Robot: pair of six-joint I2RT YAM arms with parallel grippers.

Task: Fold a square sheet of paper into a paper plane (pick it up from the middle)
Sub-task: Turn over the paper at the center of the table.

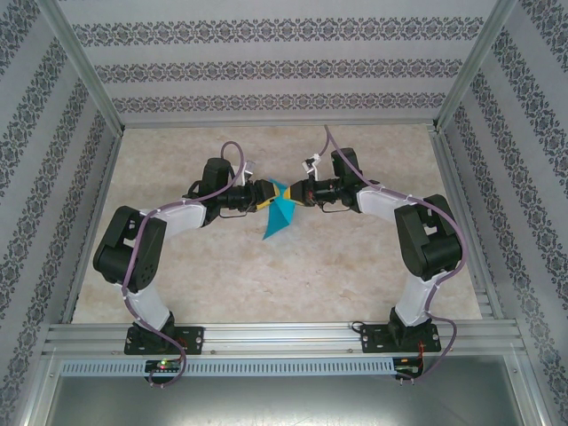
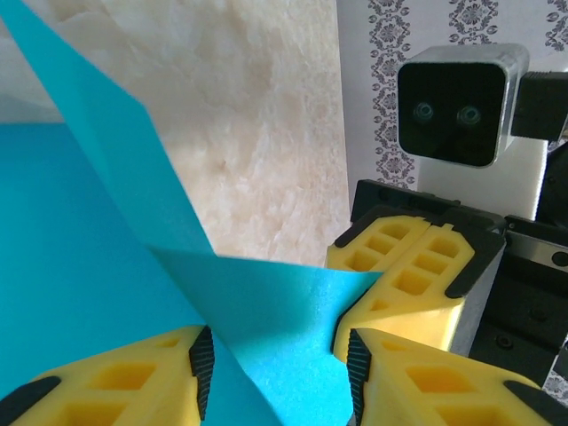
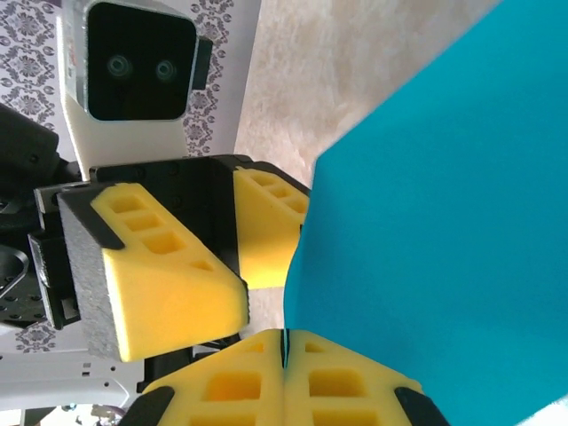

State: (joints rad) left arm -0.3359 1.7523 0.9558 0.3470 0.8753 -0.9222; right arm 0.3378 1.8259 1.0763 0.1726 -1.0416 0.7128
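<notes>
Square sheet of paper point(image 1: 277, 217), partly folded (teal-blue, creased), held off the table point(image 1: 355, 275), pointed end toward its near edge. Beyond that, clamped at one corner in the closed right gripper point(image 3: 284, 342); straddled by the left gripper point(image 2: 280, 355), jaws apart.

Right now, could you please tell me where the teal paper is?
In the top view the teal paper is held above the table's middle, between the left gripper and the right gripper, with the right one's shut fingers pinching its edge.
</notes>
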